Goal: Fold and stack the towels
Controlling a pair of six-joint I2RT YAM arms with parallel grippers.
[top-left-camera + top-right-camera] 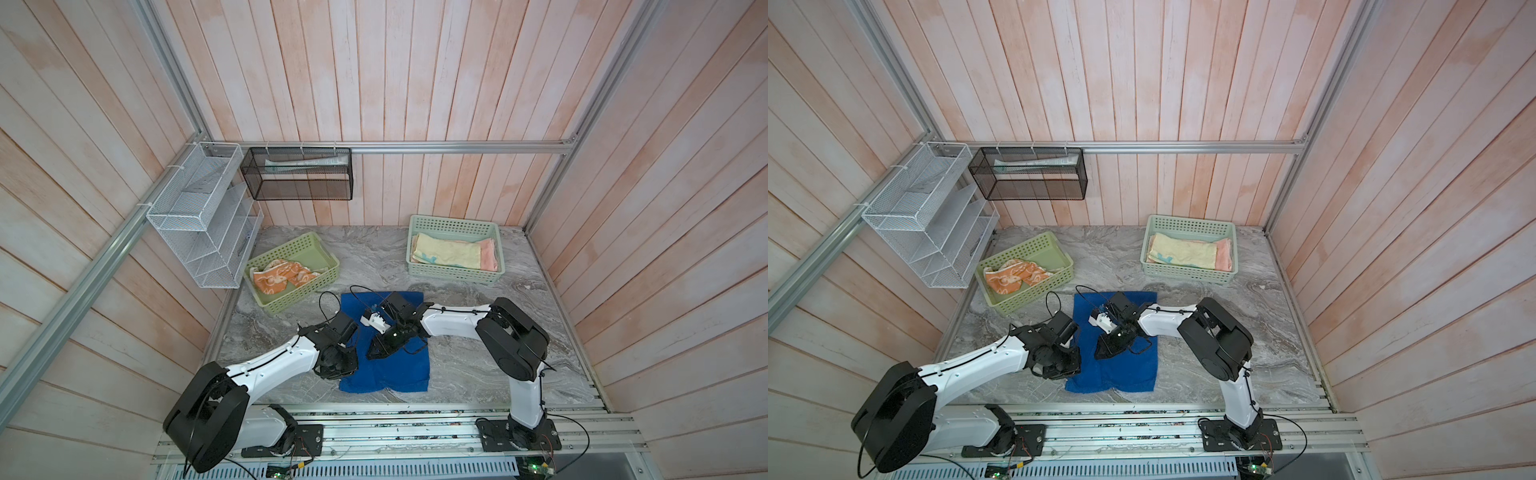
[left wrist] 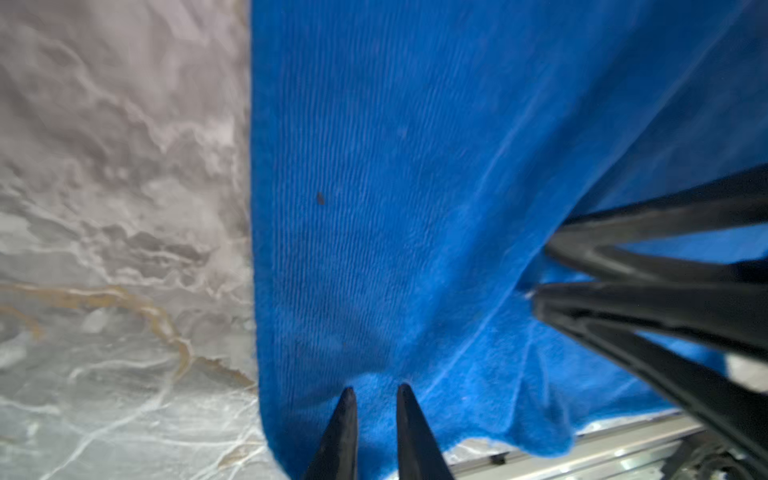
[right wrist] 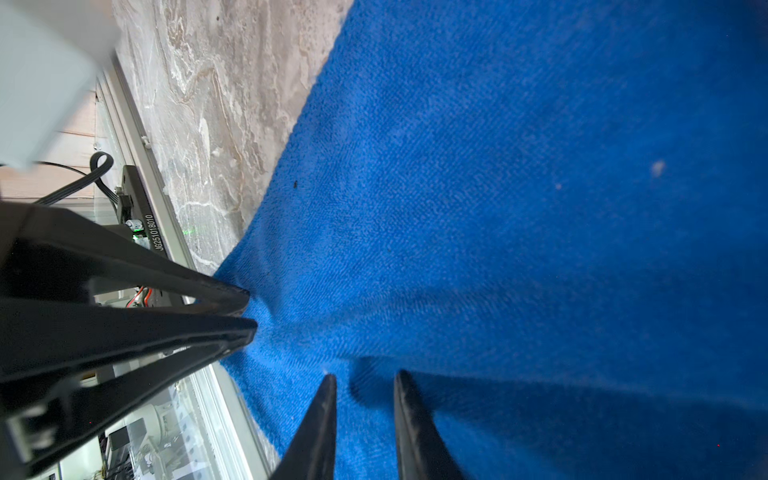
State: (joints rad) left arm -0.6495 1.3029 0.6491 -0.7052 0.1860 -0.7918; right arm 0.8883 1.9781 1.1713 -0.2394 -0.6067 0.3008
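Left wrist view: left gripper is at the edge of the royal blue towel and right gripper on its middle, where either slipping could skew the fold.

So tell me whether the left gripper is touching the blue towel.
Touching. The right wrist view shows the left gripper with its tips pinched on the edge of the blue towel, the cloth puckering around them.

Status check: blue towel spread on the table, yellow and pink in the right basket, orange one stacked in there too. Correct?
One slip: the orange towel lies crumpled in the left basket, alone, as both top views show. The blue towel is on the table, and the yellow towel and pink towel are in the right basket.
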